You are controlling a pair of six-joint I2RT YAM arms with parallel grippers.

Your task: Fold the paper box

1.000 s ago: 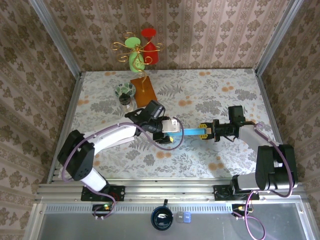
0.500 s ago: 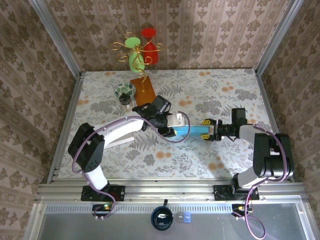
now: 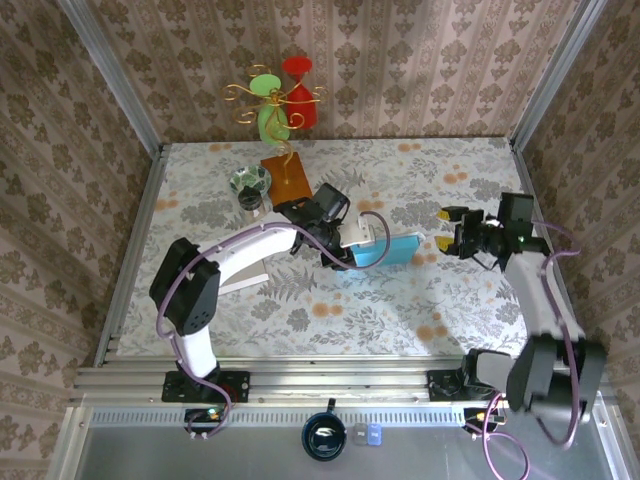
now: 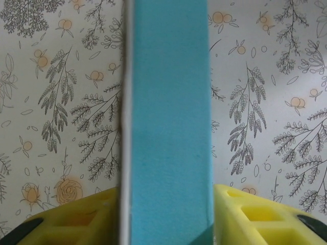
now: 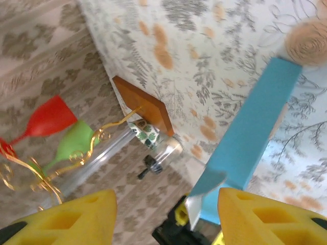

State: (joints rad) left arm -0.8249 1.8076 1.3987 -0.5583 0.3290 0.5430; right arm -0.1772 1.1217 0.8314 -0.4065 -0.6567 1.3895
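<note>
I am pinching the paper box (image 3: 392, 250) in my left gripper (image 4: 166, 217).
It is standing on edge between my closed-in jaws over the table (image 3: 420, 180); my right gripper (image 3: 447, 229) is hanging spread and empty near its right end.

Paper, wood and cover
The blue paper box (image 4: 168, 127) looks smooth and matt, the brown board (image 3: 288, 182) is wood, the table (image 3: 420, 180) has a matt flowery cover.
</note>
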